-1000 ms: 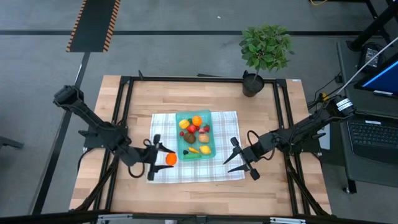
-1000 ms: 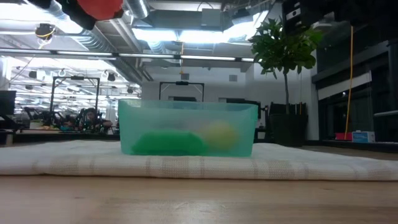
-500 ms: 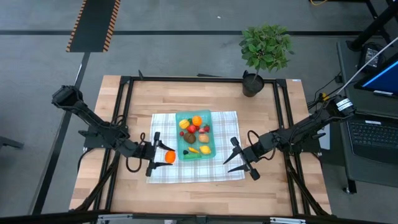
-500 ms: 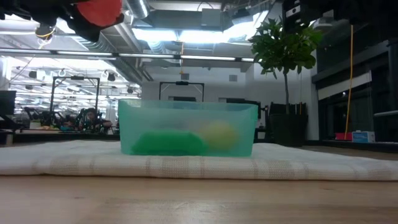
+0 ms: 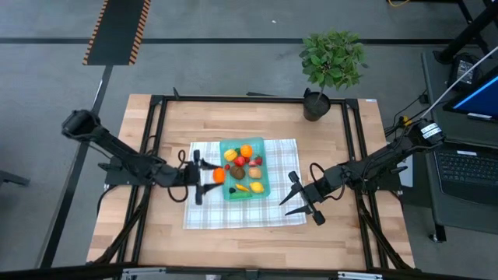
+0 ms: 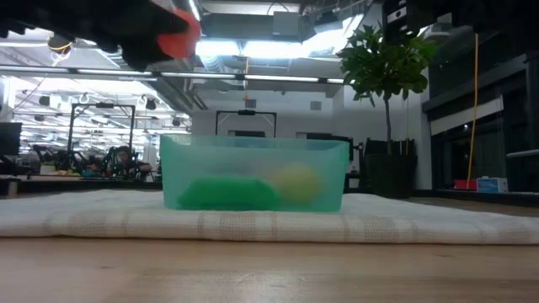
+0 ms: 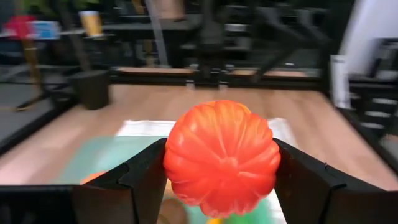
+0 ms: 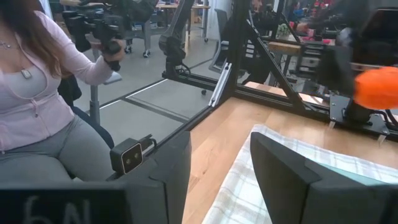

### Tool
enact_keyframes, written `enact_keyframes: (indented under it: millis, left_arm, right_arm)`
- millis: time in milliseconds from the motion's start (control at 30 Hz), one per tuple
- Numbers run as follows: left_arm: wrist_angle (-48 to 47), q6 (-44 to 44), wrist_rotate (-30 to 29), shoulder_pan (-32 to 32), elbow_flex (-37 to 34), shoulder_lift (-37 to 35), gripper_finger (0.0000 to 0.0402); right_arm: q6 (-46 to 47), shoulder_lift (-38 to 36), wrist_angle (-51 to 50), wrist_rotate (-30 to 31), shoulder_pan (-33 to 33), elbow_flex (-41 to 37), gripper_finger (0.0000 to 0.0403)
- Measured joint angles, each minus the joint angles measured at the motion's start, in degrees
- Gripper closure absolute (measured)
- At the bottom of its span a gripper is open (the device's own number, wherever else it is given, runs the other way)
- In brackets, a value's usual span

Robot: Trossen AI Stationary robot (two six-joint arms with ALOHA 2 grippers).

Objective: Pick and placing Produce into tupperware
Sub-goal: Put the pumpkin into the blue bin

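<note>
orange pumpkin (image 7: 221,157) | held beside teal tupperware (image 5: 266,177) | produce (image 5: 243,166) inside

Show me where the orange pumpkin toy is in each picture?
High view: orange pumpkin in the left pincer, beside the teal tupperware.
Low view: top left, above the tupperware.
Left wrist view: centre.
Right wrist view: right edge.
Shared landmark: the tupperware.

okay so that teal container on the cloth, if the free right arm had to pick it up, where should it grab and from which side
Probably the bare long wall of the container facing the right gripper, taken from above: one finger outside, one inside the rim. The walls are thin and upright, and the toy produce fills the middle. The left gripper, holding an orange piece, crowds the other side.
</note>
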Motion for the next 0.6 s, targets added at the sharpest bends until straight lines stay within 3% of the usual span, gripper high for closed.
enact_keyframes:
  millis: [167,367,600]
  left_arm:
    - [-0.13,-0.09,-2.03,3.99,0.0,0.2,0.0163]
    - [-0.4,-0.13,6.54,8.47,0.0,0.2,0.0163]
    - [-0.94,-1.4,11.84,12.92,0.0,0.2,0.0163]
  right_arm:
    - [-0.06,0.0,0.0,0.0,0.0,0.0,0.0235]
    - [-0.18,0.0,-0.01,0.0,0.0,0.0,0.0235]
    - [-0.23,0.0,-0.02,0.0,0.0,0.0,0.0235]
